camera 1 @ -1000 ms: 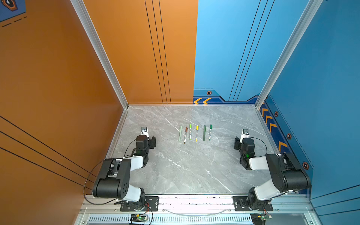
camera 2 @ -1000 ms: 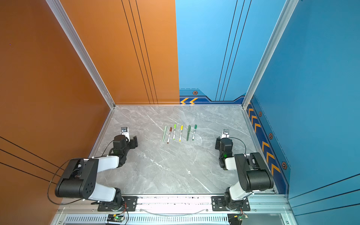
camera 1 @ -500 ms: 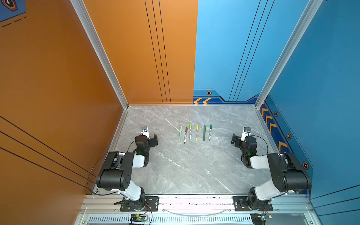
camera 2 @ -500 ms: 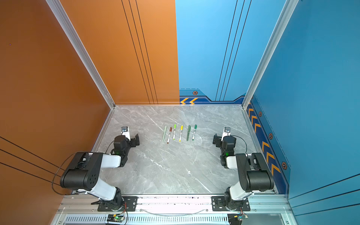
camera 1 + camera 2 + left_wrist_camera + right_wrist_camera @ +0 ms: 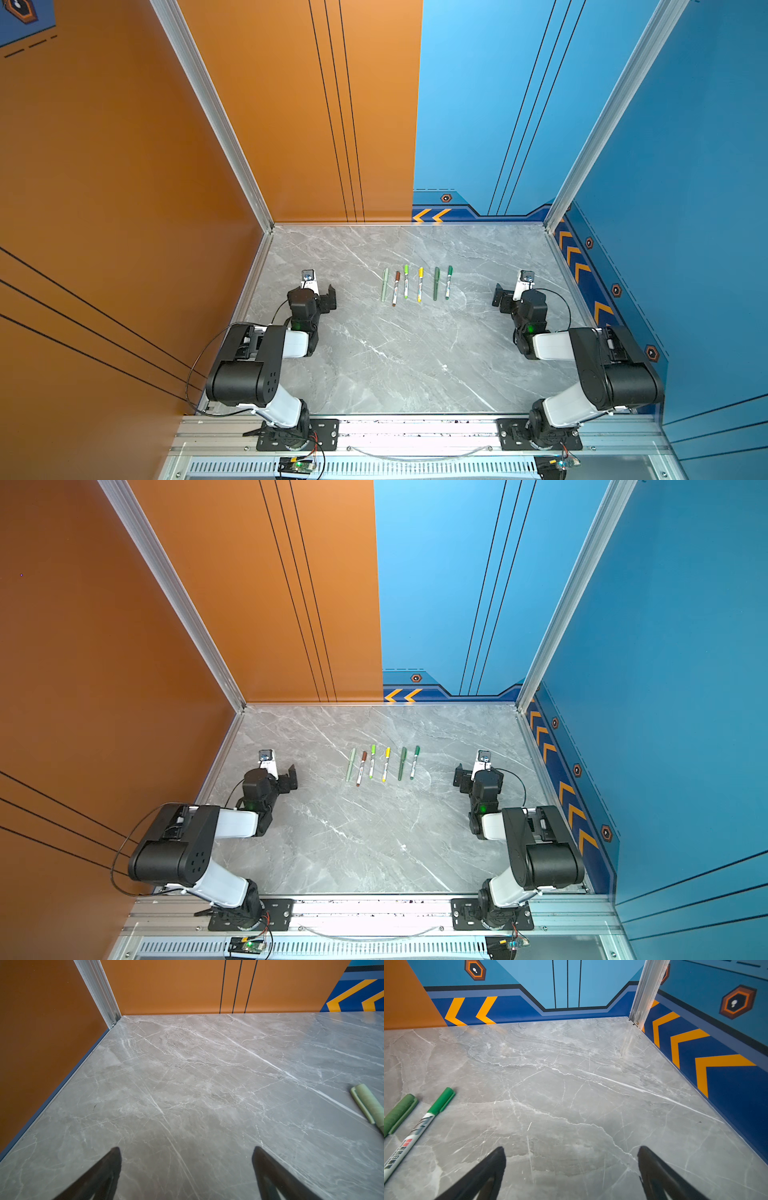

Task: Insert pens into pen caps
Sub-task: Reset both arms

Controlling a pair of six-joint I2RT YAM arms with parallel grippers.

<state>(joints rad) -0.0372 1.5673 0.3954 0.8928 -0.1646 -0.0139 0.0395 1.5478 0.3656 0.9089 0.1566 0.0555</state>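
The black left end effector (image 5: 187,1152) is held wide open and empty, left of the row of six thin capped marker pens (image 5: 420,284) laid on the grey marble-patterned surface (image 5: 395,353). The black right end effector (image 5: 571,1151) is spread wide, nothing gripped, right of that row.

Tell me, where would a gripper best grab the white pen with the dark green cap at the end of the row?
Grip the white pen at mid-barrel, coming straight down with the jaws across its width. It lies flat on the table, and the dark green pen beside it leaves only a narrow gap. The open right gripper is nearest.
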